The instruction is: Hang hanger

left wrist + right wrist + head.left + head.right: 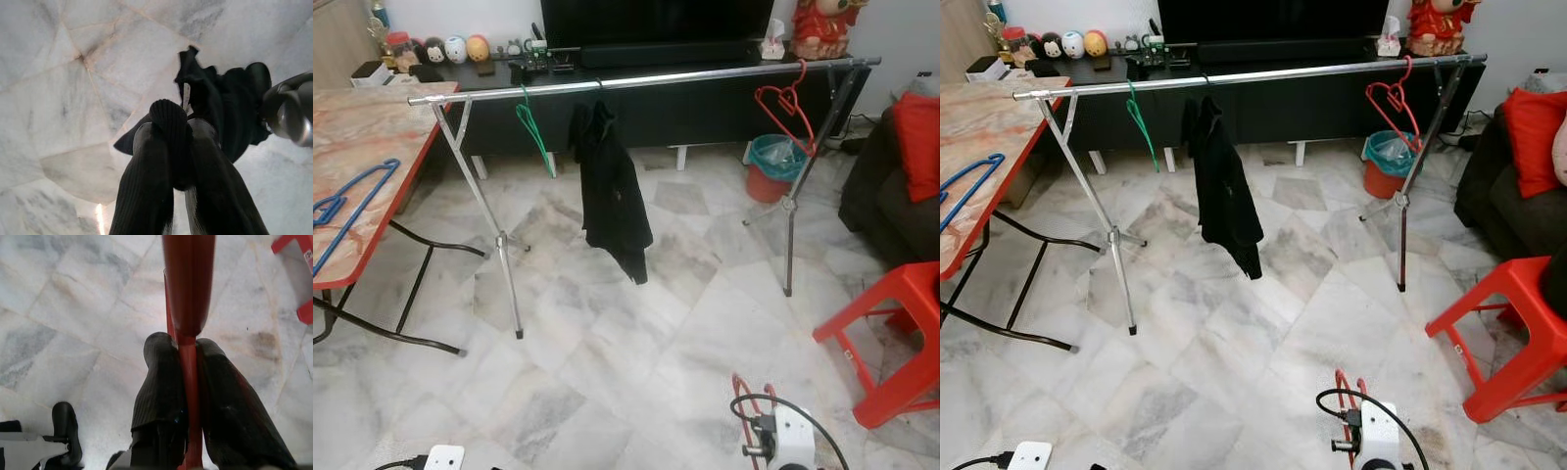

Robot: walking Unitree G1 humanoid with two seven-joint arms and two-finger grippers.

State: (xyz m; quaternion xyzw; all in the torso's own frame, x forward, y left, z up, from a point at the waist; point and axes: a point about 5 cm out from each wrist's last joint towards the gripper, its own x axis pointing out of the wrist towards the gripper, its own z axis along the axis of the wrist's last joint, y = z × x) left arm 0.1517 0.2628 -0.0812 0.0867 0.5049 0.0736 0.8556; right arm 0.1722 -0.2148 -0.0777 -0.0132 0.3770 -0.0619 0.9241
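Jaws of right gripper (188, 382) pinch red hanger (188, 293) low, well short of rail (646, 78); left gripper (178, 147) clamped shut; lift hook level over rail's free stretch.

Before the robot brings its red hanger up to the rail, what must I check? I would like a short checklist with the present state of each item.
1. Right end effector grips held red hanger: ok, shut on it.
2. Free rail between black jacket and hung red hanger: ok.
3. Held hanger raised to rail height: not ok, low near floor.
4. Hook direction: cannot tell.
5. Black cable clear of held hanger: cannot tell.
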